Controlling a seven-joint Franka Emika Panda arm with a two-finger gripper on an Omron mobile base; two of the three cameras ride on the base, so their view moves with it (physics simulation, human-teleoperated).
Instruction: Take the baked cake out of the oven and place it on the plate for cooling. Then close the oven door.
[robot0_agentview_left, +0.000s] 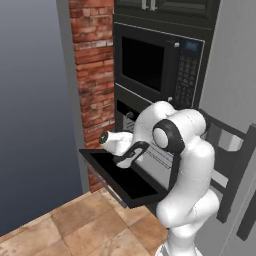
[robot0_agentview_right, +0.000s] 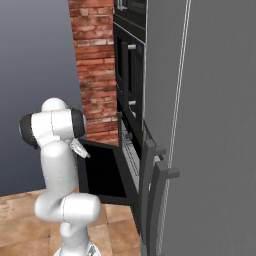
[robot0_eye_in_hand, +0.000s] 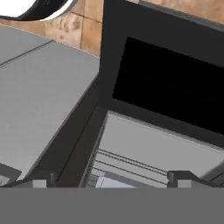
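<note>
Left base view shows the black built-in wall oven (robot0_agentview_left: 131, 117) set in a dark column beside a red brick pillar (robot0_agentview_left: 93, 75), under a black built-in microwave with a keypad (robot0_agentview_left: 159, 64). The wide black drop-down oven door with its dark glass window (robot0_agentview_left: 122, 177) hangs open, lying nearly level and reaching out over the brown tiled floor (robot0_agentview_left: 85, 225). The white arm with dark joints (robot0_agentview_left: 185, 170) rises from the lower right and bends toward the oven opening; its wrist sits just above the inner edge of the door, and the hand points in toward the cavity.

Right base view sees the same open door (robot0_agentview_right: 102, 172) from above past a tall grey cabinet panel (robot0_agentview_right: 210, 125) with dark bar handles (robot0_agentview_right: 152, 200), with the arm standing in front of it.

Hand view looks down along the two-finger gripper (robot0_eye_in_hand: 109, 177): the two small dark fingertips (robot0_eye_in_hand: 41, 177) stand far apart at the bottom edge, with nothing between them. Beyond them lie the door's dark glass (robot0_eye_in_hand: 175, 92) and a pale grey inner surface with thin wire rack lines (robot0_eye_in_hand: 127, 159) at the mouth of the oven. A small pale patch shows low among the rack lines; what it is cannot be told.
</note>
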